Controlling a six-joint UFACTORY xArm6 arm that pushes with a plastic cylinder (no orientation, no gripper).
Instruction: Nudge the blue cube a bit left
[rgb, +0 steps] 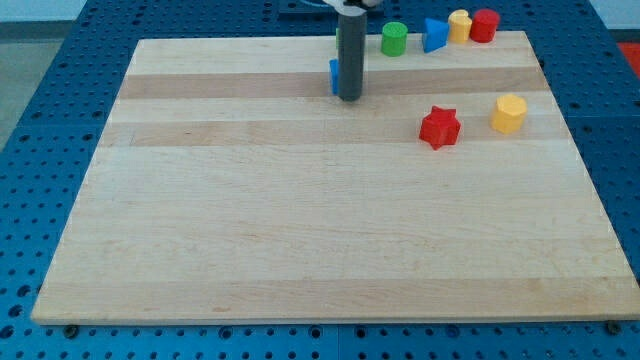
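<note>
The blue cube (334, 75) sits near the top middle of the wooden board (300, 220), mostly hidden behind my rod; only its left edge shows. My tip (350, 97) rests on the board just in front of and to the right of the cube, seemingly touching it.
A green cylinder (394, 39), a blue triangular block (433, 35), a yellow block (459, 25) and a red block (484, 25) line the top edge at the right. A red star (439, 127) and a yellow hexagonal block (509, 114) lie right of the tip.
</note>
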